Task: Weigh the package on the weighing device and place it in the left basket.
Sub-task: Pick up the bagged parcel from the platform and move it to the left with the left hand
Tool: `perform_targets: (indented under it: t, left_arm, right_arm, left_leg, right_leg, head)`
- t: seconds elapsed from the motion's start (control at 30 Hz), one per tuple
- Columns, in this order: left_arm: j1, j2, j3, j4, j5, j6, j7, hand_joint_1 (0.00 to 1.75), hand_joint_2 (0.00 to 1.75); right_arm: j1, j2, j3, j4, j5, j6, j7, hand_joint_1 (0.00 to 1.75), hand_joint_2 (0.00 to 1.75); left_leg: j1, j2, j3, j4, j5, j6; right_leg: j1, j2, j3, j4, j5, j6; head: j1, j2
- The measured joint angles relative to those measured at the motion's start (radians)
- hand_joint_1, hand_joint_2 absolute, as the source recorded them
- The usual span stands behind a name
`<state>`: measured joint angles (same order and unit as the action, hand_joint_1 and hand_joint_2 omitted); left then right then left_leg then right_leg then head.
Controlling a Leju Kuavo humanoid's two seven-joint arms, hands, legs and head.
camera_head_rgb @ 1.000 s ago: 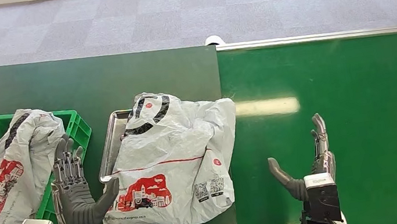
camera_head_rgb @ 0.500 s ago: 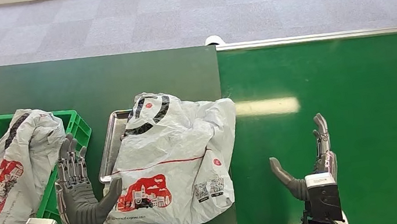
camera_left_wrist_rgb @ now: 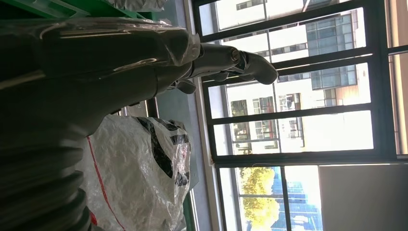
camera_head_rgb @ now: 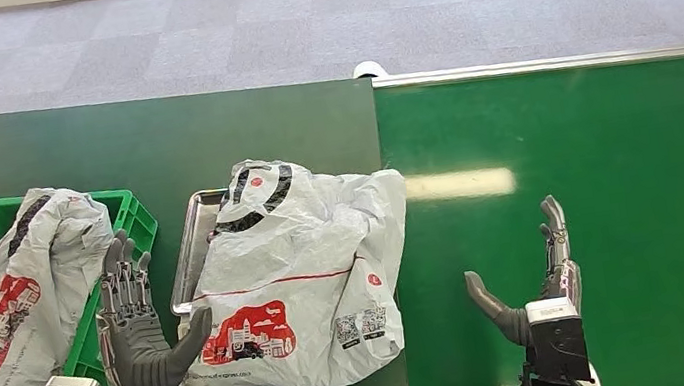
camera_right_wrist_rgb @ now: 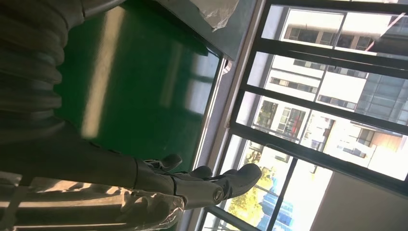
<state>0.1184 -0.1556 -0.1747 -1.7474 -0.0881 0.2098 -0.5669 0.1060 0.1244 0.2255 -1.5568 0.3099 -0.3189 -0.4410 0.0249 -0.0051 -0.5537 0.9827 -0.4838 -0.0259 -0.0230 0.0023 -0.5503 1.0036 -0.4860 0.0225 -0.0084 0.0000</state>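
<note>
Package lying on metal weighing tray at desk centre, overhanging near edge. Left hand just beside package's left side, fingers spread, thumb tip close to the bag, holding nothing. Right hand over green conveyor, open, empty. Green basket at left already holding another bag.

Bare green belt lies open; package covers tray, bagged basket beside
</note>
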Motion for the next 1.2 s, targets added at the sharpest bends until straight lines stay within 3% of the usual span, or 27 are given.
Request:
perform_targets:
  t: [1.2]
  left_arm:
    - [0.0,0.008,-0.009,0.008,0.009,0.005,-0.006,0.0,1.75]
  right_arm:
    - [0.003,0.0,-0.001,0.0,0.004,0.008,0.0,0.0,1.75]
  left_leg:
    - [0.0,0.0,0.0,0.0,0.0,0.0]
  right_leg:
    - [0.0,0.0,0.0,0.0,0.0,0.0]
  head:
    - [0.0,0.0]
